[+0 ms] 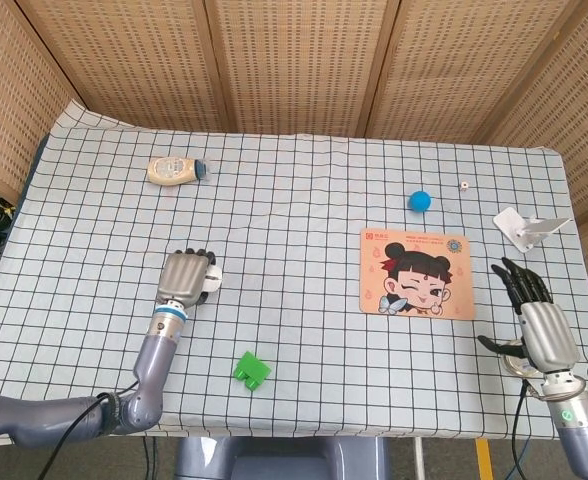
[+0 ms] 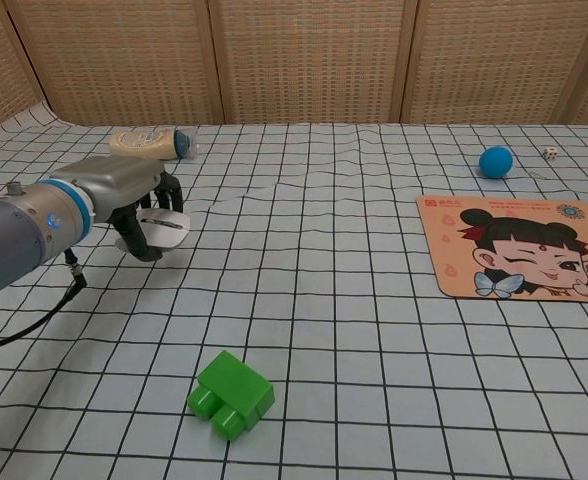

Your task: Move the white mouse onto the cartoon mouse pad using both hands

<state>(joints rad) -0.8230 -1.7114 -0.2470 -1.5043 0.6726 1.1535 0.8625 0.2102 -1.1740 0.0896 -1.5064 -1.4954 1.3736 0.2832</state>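
A: From the head view, where is the mouse (image 1: 211, 273) sitting?

B: You are looking at your left hand (image 1: 182, 280) lying over it, well left of the pad (image 1: 417, 273). Only a white edge is peeking out past the fingers (image 1: 198, 257), so this view is not telling you whether it is off the bench (image 1: 304, 190). Your right hand (image 1: 538, 326) is waiting at the bench's near right corner, just beside the pad, fingers spread and holding nothing.

A: And the chest view?

B: There you are seeing what the head view is hiding: the left hand (image 2: 124, 196) is gripping the mouse (image 2: 163, 222), fingers (image 2: 172, 189) on its far side and the thumb on its near side. The mouse appears to be riding clear of the cloth, tilted a little. The right hand is not showing here at all, so you are relying on the head view for it.

A: How is it going to handle?

B: I am judging it light and rigid, a smooth plastic shell, so probably slippery. You are better off holding it across the flanks than by the domed top, and squeezing gently; the buttons may click, but it should not be fragile.

A: What else is each view giving me?

B: The head view is giving you the whole route to the pad, with the green block (image 1: 252, 370) lying nearer you than that line. The chest view is showing the pad (image 2: 519, 247) only partly, cut at the right edge.
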